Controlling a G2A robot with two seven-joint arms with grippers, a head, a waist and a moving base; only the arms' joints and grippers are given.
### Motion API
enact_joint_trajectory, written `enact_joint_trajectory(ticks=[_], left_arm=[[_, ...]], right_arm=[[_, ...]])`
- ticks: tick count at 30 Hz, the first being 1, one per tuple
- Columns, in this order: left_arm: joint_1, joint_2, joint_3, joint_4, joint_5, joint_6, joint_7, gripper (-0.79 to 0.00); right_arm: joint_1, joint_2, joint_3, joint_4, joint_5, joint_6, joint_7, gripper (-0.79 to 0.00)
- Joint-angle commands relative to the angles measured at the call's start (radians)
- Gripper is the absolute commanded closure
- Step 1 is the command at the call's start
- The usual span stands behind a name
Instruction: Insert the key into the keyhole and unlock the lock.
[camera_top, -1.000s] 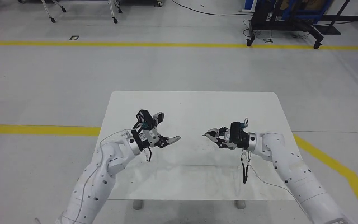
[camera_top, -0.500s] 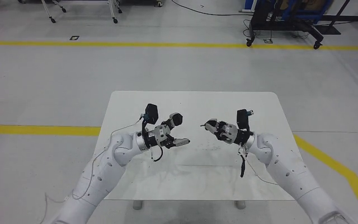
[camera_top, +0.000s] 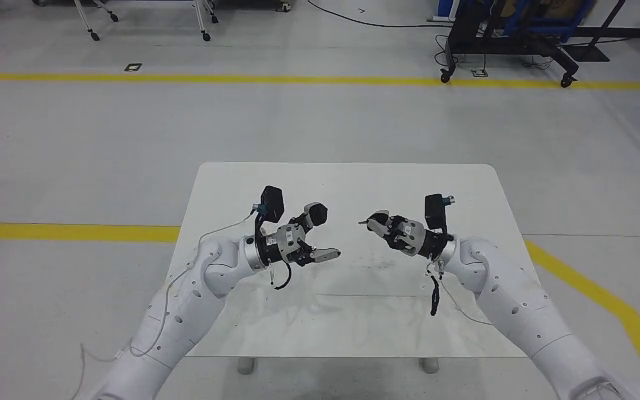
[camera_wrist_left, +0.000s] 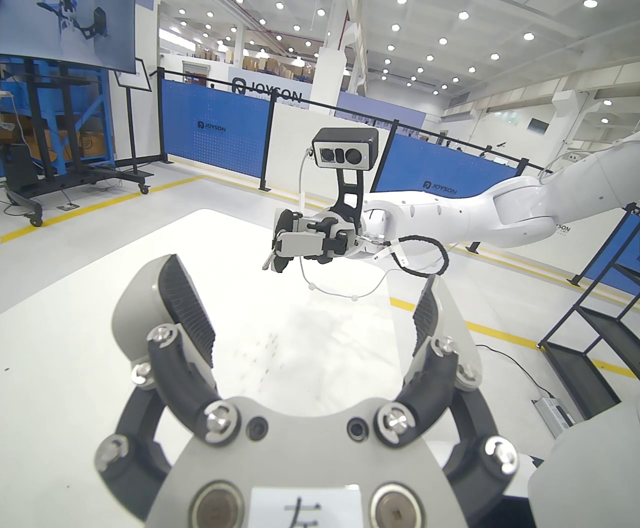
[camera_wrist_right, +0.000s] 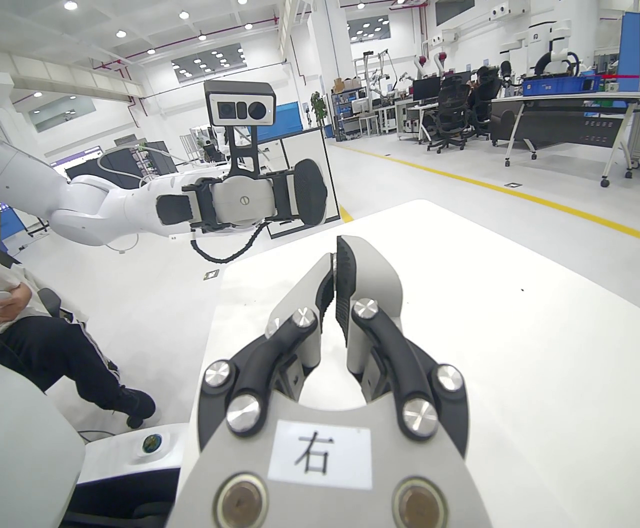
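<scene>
Evidently, very little of the task is done. Nearest, the left gripper (camera_wrist_left: 300, 300), built of grey metal fingers with black ribbed pads, is held spread wide, and nothing is gripped between its pads. The right gripper (camera_wrist_right: 334, 260), of the same build, is pressed closed, pad against pad. Something thin, seemingly the key, is pinched there.

Seen from above, with the far edge taken as twelve, the left gripper is placed at about ten o'clock from the middle of the white rectangular table (camera_top: 420, 190). The right gripper is placed at about one o'clock from that middle. Both are carried above the surface, tips turned toward each other with a gap between them, and the right gripper lies at roughly three o'clock from the left one.

Where the lock is cannot be told from these views. It is therefore judged that most steps are left: the lock must be steadied, the key entered into the keyhole and turned.

Beyond the table, at twelve o'clock, a yellow painted floor line (camera_top: 300, 78) is laid across the grey floor.
</scene>
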Motion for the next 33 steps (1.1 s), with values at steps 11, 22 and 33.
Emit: enact_joint_trajectory(ticks=[11,22,33], left_arm=[[0.001,0.000,-0.001,-0.002,0.003,0.009,-0.001,-0.785],[-0.073,0.025,0.156,0.065,-0.671,0.000,-0.300,-0.785],[-0.151,0.026,0.144,0.161,-0.928,0.000,-0.664,-0.708]], right_arm=[[-0.004,0.000,-0.002,0.001,0.031,0.000,-0.008,0.000],[0.012,0.002,-0.066,-0.003,0.501,0.000,0.260,0.000],[0.077,0.026,-0.106,0.011,1.069,0.000,0.763,0.000]])
